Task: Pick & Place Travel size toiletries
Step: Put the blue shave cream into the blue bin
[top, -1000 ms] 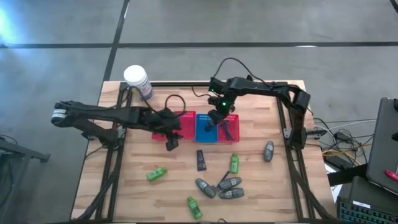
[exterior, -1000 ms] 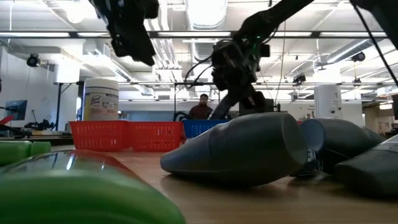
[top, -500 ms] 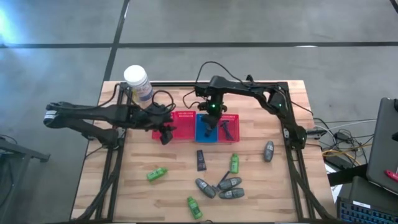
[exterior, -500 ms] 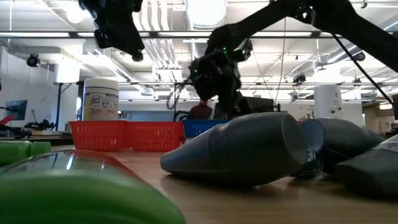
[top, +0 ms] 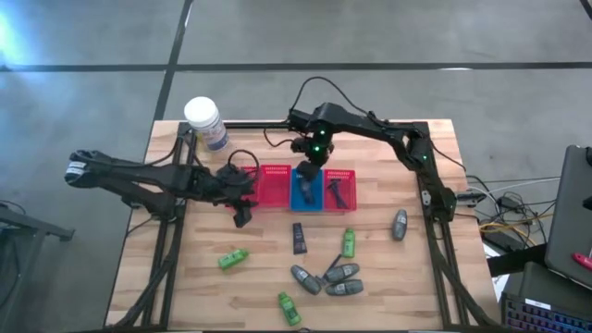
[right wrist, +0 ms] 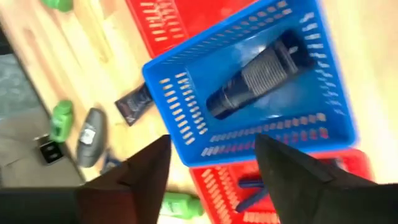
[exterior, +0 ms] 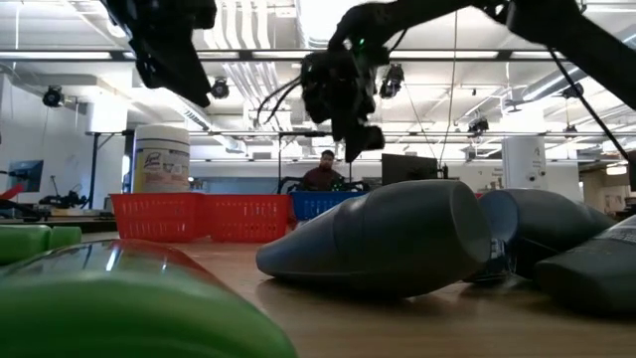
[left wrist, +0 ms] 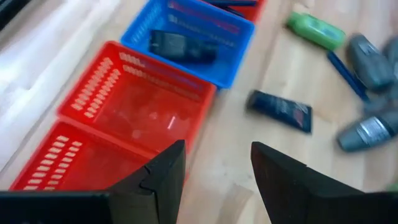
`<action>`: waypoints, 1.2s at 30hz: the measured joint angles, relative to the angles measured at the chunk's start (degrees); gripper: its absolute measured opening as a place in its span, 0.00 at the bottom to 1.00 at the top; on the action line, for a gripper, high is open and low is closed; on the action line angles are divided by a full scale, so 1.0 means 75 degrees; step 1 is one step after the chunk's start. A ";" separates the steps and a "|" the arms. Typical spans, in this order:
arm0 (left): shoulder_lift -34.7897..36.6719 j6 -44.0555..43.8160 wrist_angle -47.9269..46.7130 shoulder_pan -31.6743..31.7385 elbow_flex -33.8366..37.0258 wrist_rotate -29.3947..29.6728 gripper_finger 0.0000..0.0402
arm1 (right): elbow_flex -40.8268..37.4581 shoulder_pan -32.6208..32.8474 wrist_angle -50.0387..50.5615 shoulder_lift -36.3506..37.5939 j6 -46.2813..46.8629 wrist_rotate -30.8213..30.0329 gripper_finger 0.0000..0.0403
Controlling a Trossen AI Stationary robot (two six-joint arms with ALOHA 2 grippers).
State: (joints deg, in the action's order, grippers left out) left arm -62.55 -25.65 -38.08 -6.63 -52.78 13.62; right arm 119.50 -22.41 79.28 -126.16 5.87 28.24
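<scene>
Travel size toiletries lie loose on the wood table: green bottles (top: 349,243), grey tubes (top: 340,273), a dark tube (top: 300,238) and a thin razor (left wrist: 345,68). Another dark tube (right wrist: 261,78) lies flat on the floor of the blue basket (top: 307,190). My right gripper (right wrist: 211,168) hangs open above that basket with nothing between its fingers. Beside the left red basket (left wrist: 137,106), on its near-left side, my left gripper (left wrist: 217,168) is open above the table and touches nothing.
A second red basket (top: 339,190) right of the blue one holds a dark razor. A big white-lidded jar (top: 205,122) stands at the far left corner. A lone grey tube (top: 400,224) lies toward the right edge. Bare wood shows left of the baskets.
My right gripper has risen a little above the blue basket, turning as it went; the dark tube stays on the basket floor. My left gripper has drawn back a little toward the table's left edge.
</scene>
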 joint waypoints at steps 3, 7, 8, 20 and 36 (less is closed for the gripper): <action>-0.0052 0.0122 0.0005 -0.0277 0.0119 -0.0098 0.47 | -0.0260 0.0110 -0.0043 0.0569 0.0103 -0.0927 0.68; -0.0192 -0.0596 0.0063 -0.0397 0.0458 -0.0279 0.47 | -0.0980 0.0288 -0.0213 0.1424 0.0403 -0.2191 0.76; -0.0238 -0.0866 0.0115 -0.0396 0.0535 -0.0379 0.47 | -0.1251 0.0302 -0.0336 0.1672 0.0487 -0.2228 0.77; -0.1184 -0.2246 0.0588 -0.0393 0.0446 -0.0538 0.47 | -0.5566 0.0594 -0.2330 0.4538 0.3287 -0.1796 0.85; 0.2270 0.0184 -0.0281 -0.0232 0.1171 -0.0407 0.46 | -0.6205 0.2828 -0.5447 0.3554 0.8476 -0.3037 0.82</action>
State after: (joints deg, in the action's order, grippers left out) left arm -45.52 -24.27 -40.18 -8.37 -44.00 10.57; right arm 72.96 -1.19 38.42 -99.51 69.44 5.46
